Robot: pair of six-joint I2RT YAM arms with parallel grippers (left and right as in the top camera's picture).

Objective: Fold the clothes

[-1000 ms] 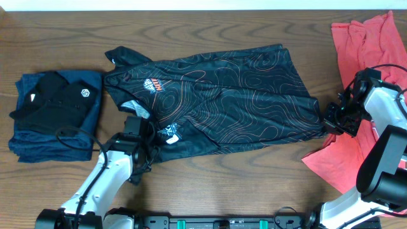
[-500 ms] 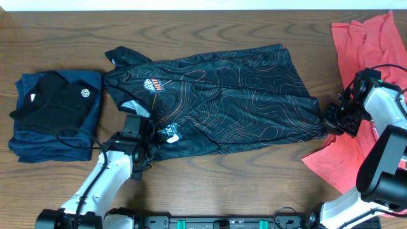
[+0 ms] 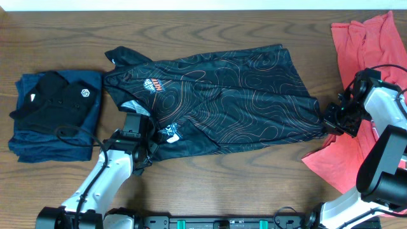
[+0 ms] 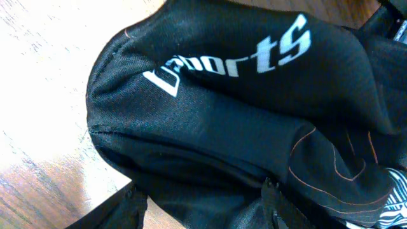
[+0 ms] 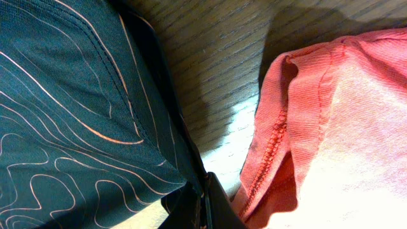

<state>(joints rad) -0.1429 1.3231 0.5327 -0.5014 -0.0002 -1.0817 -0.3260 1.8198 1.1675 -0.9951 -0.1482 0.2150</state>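
The black sports shirt with thin wavy lines lies spread flat across the middle of the table, collar to the left. My left gripper sits at its lower-left sleeve. In the left wrist view the sleeve, lettered in white, bulges between the parted fingers of the left gripper, which is open. My right gripper is shut on the shirt's right hem. The right wrist view shows the right gripper pinching that black hem, beside a coral-red shirt.
A folded stack of navy and black garments lies at the left edge. Coral-red shirts are heaped at the right edge, running down under the right arm. Bare wood shows in front of the black shirt.
The left gripper's jaws have narrowed around the sleeve and it has edged slightly toward the shirt. The right gripper has stayed shut on the hem, unmoved.
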